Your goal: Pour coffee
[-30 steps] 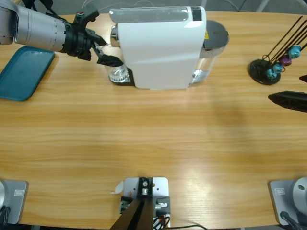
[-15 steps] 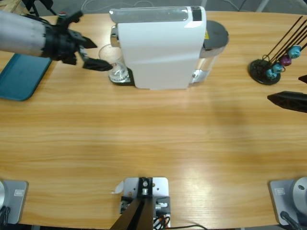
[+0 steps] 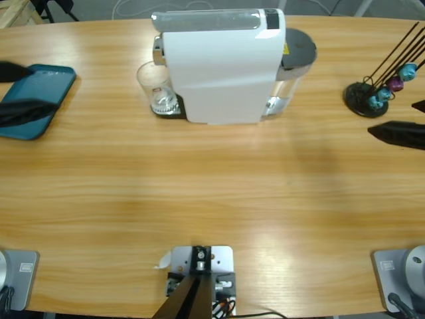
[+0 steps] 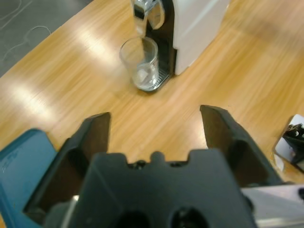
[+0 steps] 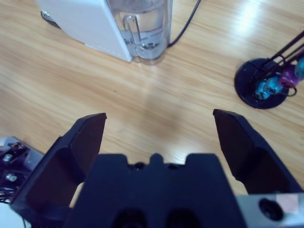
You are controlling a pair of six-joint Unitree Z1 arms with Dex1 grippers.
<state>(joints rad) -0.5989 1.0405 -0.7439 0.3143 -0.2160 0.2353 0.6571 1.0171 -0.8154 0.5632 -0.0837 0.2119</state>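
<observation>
A small clear glass cup stands on the drip tray under the spout of the white coffee machine. In the left wrist view the cup is upright and looks clear; no coffee shows in any view. My left gripper is open at the table's far left, over the teal tray, well away from the cup. Its jaws hold nothing. My right gripper is open at the right edge, its jaws spread over bare table.
A black capsule stand with blue and purple capsules stands at the back right, also seen from the right wrist. The machine's clear water tank with a black cable sits at the machine's right end. The teal tray lies under my left gripper.
My left arm has pulled back leftward from the cup to the table's left edge over the teal tray. The cup stays under the spout. The right gripper has barely moved.
</observation>
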